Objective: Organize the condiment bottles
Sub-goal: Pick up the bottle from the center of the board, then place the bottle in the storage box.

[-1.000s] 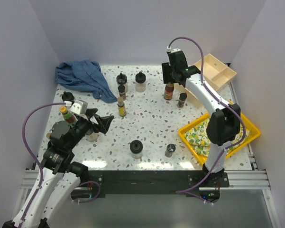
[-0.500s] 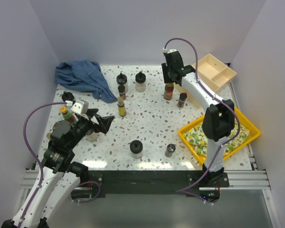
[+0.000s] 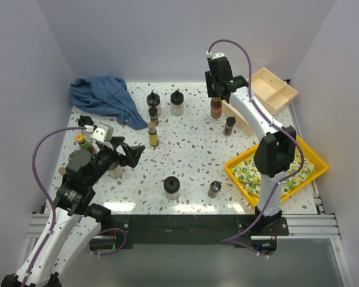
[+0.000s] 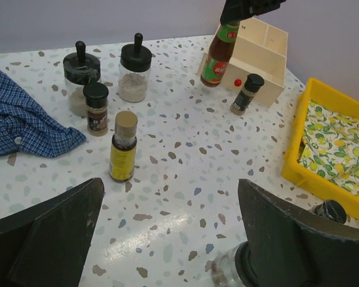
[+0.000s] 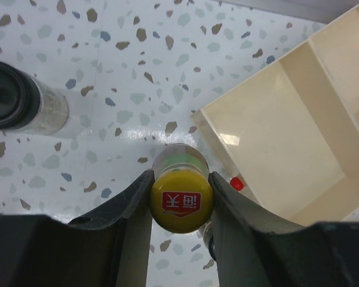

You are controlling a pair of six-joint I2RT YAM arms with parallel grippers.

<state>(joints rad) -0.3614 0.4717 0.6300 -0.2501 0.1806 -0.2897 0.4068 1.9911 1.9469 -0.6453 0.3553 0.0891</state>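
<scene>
Two arms work a speckled terrazzo table (image 3: pixel 191 158): the right arm stretches from its base to the far side with its wrist tilted downward at a slant, while the left arm crouches low at the near-left corner, its wrist levelled toward the table's middle. The right gripper (image 5: pixel 181 202) presses its dark, curved fingers (image 5: pixel 131 209) against both sides of the round yellow cap of a slim sauce bottle (image 3: pixel 215 109). The bottle carries a green neck band and a red label and leans slightly in the left wrist view, just beside the near-left corner of the beige divided tray (image 3: pixel 273 89). A tiny dark shaker (image 3: pixel 229 126) stands near it. The left gripper (image 4: pixel 170 197) hovers with its matte black jaws spread wide, gripping nothing. Ahead of it stand a squat clear black-lidded jar (image 4: pixel 133 75) and a yellow-labelled bottle (image 4: pixel 122 146).
</scene>
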